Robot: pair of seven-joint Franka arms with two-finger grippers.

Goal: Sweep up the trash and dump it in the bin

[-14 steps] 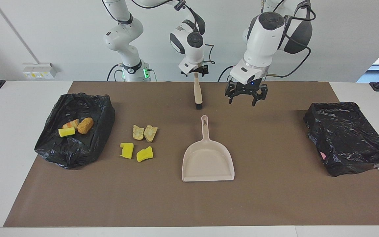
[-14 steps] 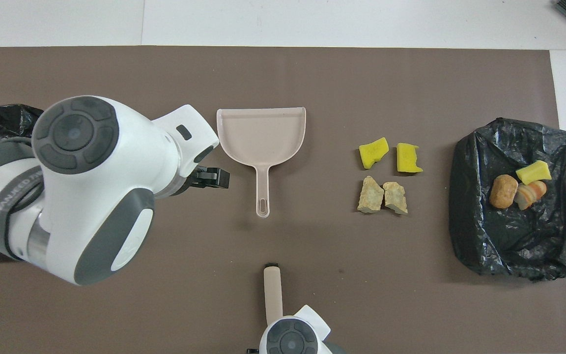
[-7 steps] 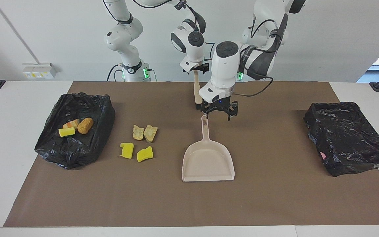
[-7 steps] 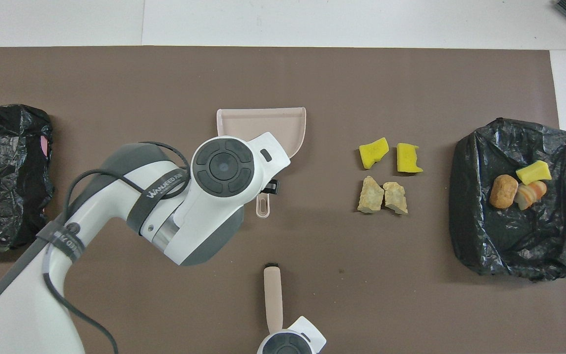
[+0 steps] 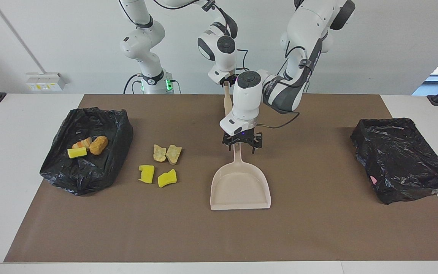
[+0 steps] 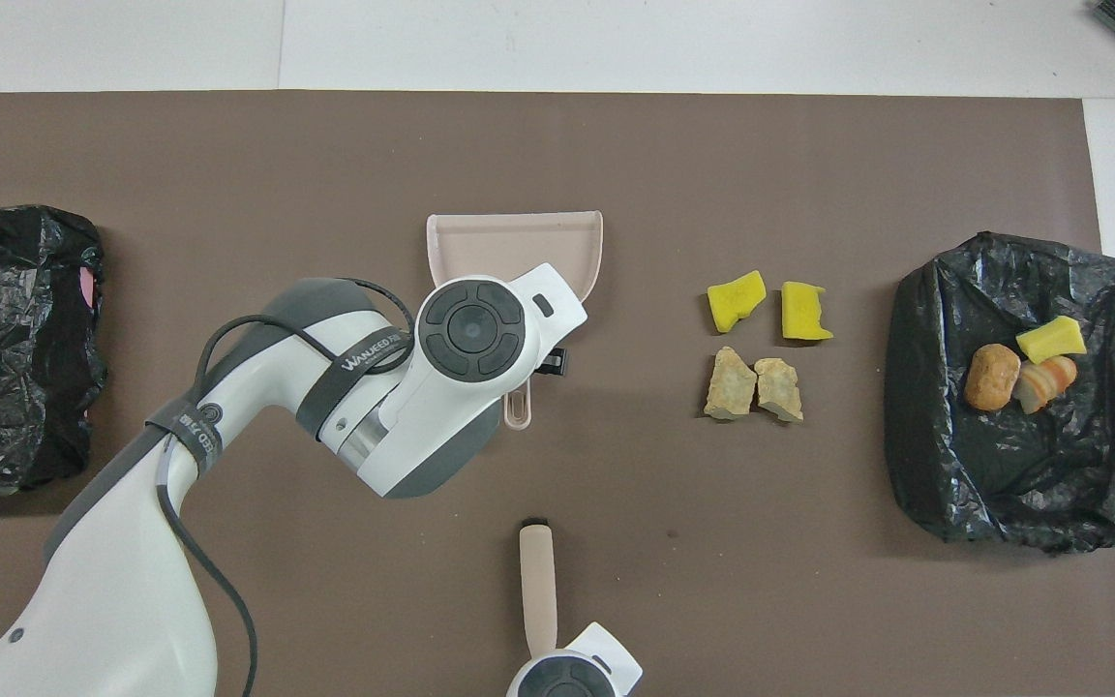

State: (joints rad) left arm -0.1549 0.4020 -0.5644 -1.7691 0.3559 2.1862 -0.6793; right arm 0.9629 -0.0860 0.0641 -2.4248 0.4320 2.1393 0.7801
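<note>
Dustpan (image 5: 240, 186) handle sits below open left hand (image 5: 242, 146) fingers; right hand (image 5: 227, 80), half hidden, grips brush (image 6: 538, 586).

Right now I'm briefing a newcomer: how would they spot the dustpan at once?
On the brown mat, look midway between the two black bags. The beige dustpan lies flat there, its handle pointing toward the robots with the left gripper at it. It is beside four loose scraps, but far bigger, scoop-shaped and empty.

Lab bench (plain walls, brown mat (image 5: 318, 228))
</note>
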